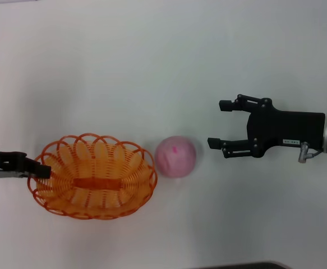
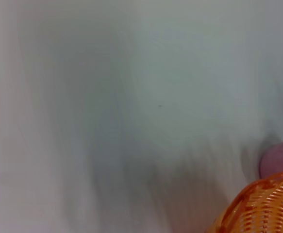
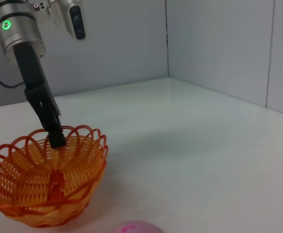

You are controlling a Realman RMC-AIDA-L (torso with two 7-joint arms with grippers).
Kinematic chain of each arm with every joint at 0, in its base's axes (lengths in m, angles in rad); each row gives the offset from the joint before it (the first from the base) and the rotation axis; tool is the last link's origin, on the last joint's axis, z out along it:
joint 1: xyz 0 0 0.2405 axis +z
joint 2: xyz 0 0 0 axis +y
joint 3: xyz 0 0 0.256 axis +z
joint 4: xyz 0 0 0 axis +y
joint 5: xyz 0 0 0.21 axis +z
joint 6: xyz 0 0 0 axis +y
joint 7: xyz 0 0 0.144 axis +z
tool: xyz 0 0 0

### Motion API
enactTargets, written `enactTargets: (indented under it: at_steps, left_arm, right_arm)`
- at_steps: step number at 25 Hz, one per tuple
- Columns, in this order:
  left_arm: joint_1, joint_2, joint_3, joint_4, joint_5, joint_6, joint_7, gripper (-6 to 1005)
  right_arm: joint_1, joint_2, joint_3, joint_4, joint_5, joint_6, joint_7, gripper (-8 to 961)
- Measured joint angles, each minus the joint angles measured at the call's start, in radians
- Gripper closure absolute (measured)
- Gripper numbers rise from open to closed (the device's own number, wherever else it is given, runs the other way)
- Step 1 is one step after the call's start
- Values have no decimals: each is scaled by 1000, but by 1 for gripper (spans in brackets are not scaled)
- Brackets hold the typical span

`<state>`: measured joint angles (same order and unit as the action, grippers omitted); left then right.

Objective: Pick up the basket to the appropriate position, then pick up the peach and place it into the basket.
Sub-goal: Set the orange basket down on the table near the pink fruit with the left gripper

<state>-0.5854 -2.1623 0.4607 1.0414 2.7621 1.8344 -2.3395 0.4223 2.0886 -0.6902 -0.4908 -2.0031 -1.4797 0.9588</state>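
on the white table, the orange basket sits at the robot's left w/ the pink peach just beside its right rim, not touching as far as i can tell. left gripper comes in low from the left, arm angled down, tips clamped on the basket's left rim loops. right gripper reaches in level from the right, fingers spread wide, holding nothing, near the peach but apart from it.

My left gripper grips oval orange looped-wire basket rim | round pale pink peach beside basket | my right gripper spread, near peach
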Motion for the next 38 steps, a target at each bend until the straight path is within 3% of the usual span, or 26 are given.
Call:
enactTargets:
  at_steps: [19,28,38]
  left_arm:
    - [66,-13,17,-20,-113,-55,-53,933]
    - [123,-13,165,-19,-174,-153,-96,933]
    - [140,-13,210,-7,-232,-187,-109,933]
  right_arm:
    - [1,1,2,2,31,-7,0,12]
    - [-2,1,3,2,43,-8,0,13]
    - [-2,1,3,1,43,-4,0,13]
